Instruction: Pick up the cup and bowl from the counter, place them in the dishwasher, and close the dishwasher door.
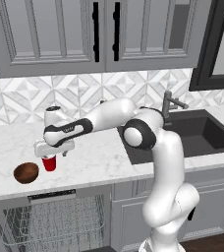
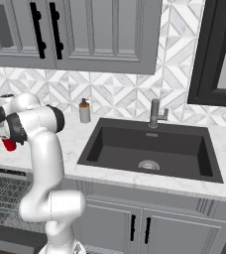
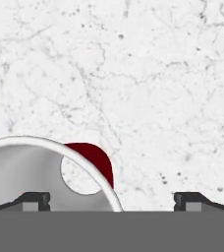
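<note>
Gripper (image 1: pixel 52 153): mine, jaws spread wide and holding nothing, hanging directly over the cup.
Cup (image 3: pixel 45 172): right under my fingers, upright on the counter, but off toward one finger tip (image 3: pixel 33 201) rather than midway between the two; its white rim curves close past that tip.
Grip at the cup: that tip is inside the rim, which runs between my two fingers, ready to be pinched.
Bowl (image 1: pixel 26 173): just beside the cup, on the side away from the sink; a skidding cup could knock it.
Counter (image 1: pixel 99 157): bare marble around both, slick-looking.
Dishwasher (image 1: pixel 55 224): below me under the counter edge, open, wire rack showing; a toppled cup could roll off.
</note>
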